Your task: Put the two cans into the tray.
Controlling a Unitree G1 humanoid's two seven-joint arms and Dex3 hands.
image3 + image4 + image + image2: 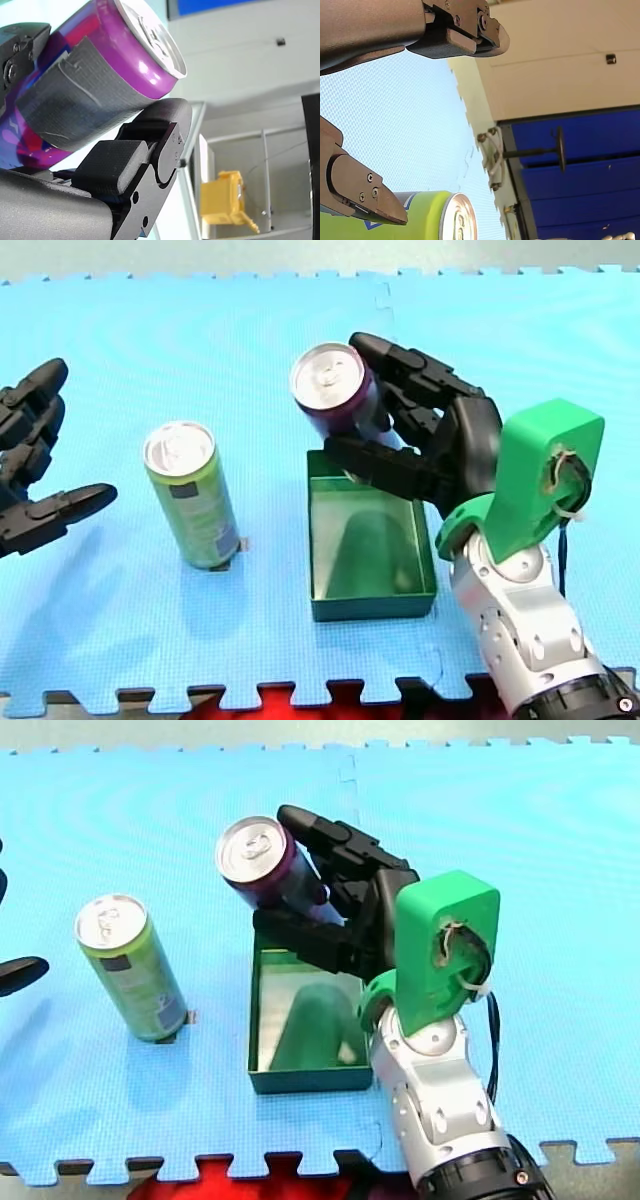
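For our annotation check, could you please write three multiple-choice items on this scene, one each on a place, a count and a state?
1. Where does the green can stand relative to the green tray?
A) inside it
B) to its left, on the blue foam mat
C) behind it

2. How many cans are in the tray?
A) none
B) one
C) two

3. What state is the purple can in?
A) lying on the mat
B) gripped in the right hand, off the mat by the tray's far edge
C) standing in the tray

Answers: B, it stands upright on the mat left of the tray; A, the tray's floor is bare; B, the right hand's fingers wrap it, while the left hand at the mat's left side holds nothing.
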